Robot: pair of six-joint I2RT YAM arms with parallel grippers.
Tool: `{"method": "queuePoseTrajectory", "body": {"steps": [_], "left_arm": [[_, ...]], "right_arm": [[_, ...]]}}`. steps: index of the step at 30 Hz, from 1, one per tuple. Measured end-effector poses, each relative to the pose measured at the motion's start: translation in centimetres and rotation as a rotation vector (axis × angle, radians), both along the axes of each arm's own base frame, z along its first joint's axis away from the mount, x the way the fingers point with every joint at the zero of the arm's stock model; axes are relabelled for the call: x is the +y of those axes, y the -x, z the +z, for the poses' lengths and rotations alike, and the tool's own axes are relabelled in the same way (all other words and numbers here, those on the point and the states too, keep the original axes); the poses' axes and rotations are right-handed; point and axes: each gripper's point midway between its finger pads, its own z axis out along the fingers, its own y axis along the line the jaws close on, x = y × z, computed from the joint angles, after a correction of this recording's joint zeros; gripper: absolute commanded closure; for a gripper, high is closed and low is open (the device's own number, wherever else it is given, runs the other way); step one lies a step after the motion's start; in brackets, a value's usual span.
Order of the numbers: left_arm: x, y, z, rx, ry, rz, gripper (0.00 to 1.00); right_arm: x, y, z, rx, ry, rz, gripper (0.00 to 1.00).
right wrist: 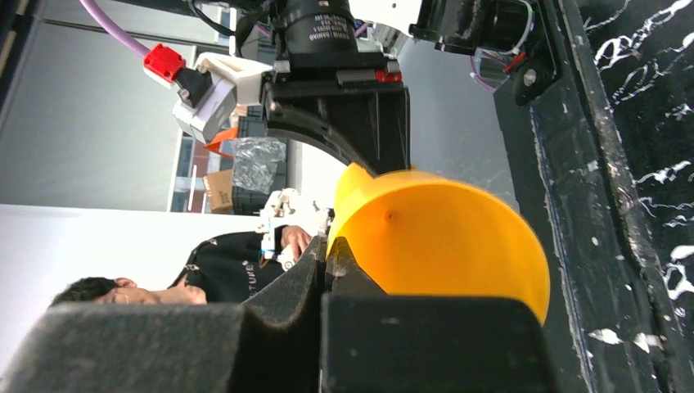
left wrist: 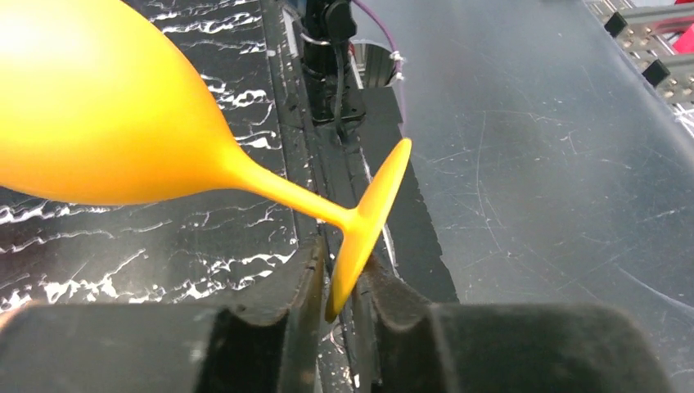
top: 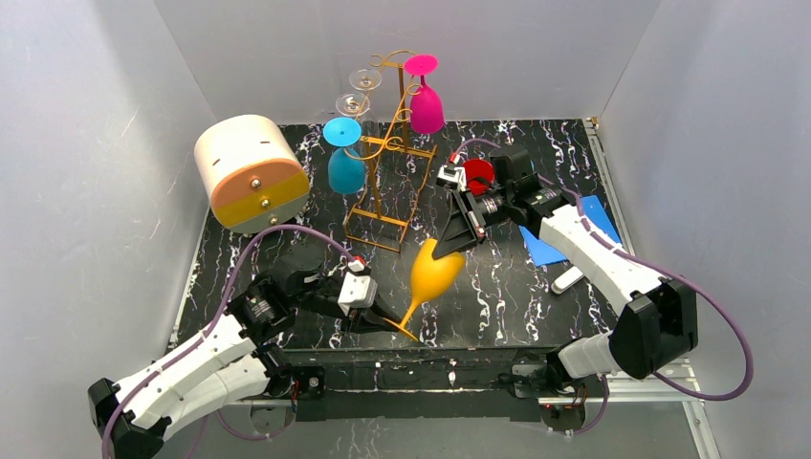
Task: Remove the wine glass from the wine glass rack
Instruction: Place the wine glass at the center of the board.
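Note:
A yellow wine glass (top: 435,273) hangs tilted in the air above the front of the table, held by my right gripper while my left lets go of its foot. My right gripper (top: 457,234) is shut on the rim of its bowl (right wrist: 442,237), one finger inside the bowl and one outside (right wrist: 326,254). My left gripper (top: 390,323) is opening around the edge of the foot disc (left wrist: 360,229), which stands between the two fingers (left wrist: 344,278). The golden wire wine glass rack (top: 392,182) stands behind at the centre back, apart from the yellow glass.
A pink glass (top: 427,107), a blue glass (top: 346,167) and two clear glasses (top: 359,91) hang upside down on the rack. A cream-and-orange cylindrical box (top: 251,172) lies at back left. A blue sheet (top: 564,239) and a white object (top: 566,279) lie at right.

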Motion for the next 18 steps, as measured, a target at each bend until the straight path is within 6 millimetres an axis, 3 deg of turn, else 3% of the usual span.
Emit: {"method": "queuePoseTrajectory", "body": {"steps": [5,10,16,18], "left_arm": [[0.1,-1.1,-0.5,0.032,-0.036,0.090,0.62],[0.4,-1.7,0.1,0.028,-0.019,0.150,0.43],[0.6,-1.7,0.6,0.032,-0.005,0.168,0.32],[0.6,-1.9,0.6,0.031,-0.006,0.178,0.22]], "right_arm": [[0.2,-0.4,-0.4,-0.017,0.014,-0.024,0.99],[0.5,-1.0,-0.9,-0.040,0.042,-0.064,0.99],[0.8,-1.5,-1.3,-0.070,0.068,-0.109,0.99],[0.8,-1.8,-1.4,-0.081,0.078,-0.126,0.99]]}}
